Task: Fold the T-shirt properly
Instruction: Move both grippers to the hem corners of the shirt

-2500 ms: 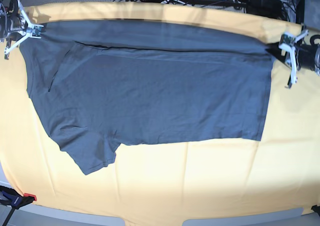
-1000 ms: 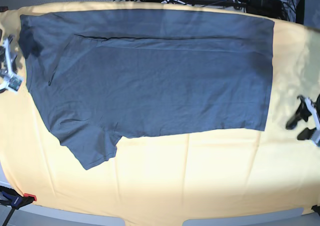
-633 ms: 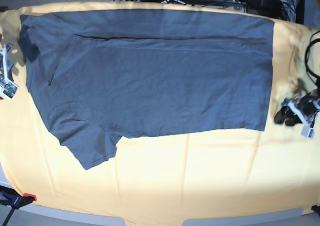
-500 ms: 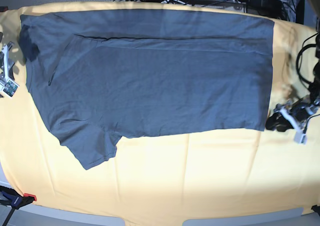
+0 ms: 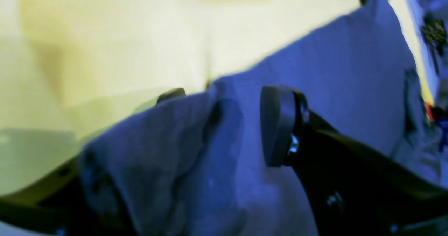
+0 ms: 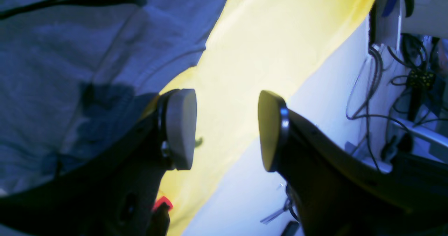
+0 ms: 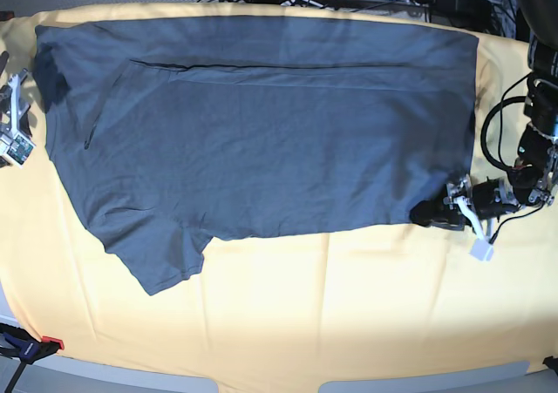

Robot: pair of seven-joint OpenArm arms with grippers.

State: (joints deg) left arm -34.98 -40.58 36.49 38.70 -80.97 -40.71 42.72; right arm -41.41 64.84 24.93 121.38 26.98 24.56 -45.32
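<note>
The left gripper (image 7: 438, 213), at the lower right of the base view, has come in from the bare yellow tablecloth (image 7: 349, 306) to the near right corner of the T-shirt (image 7: 261, 132). Its wrist view shows the jaws spread, one finger (image 5: 278, 124) lying on top of the cloth and the other under the lifted hem, not yet pinched. The right gripper (image 7: 13, 118) waits open at the left edge beside the sleeve. The shirt stays spread flat across the upper middle, far edge already turned in. Judging by this, a grasp for the next fold is about to begin.
</note>
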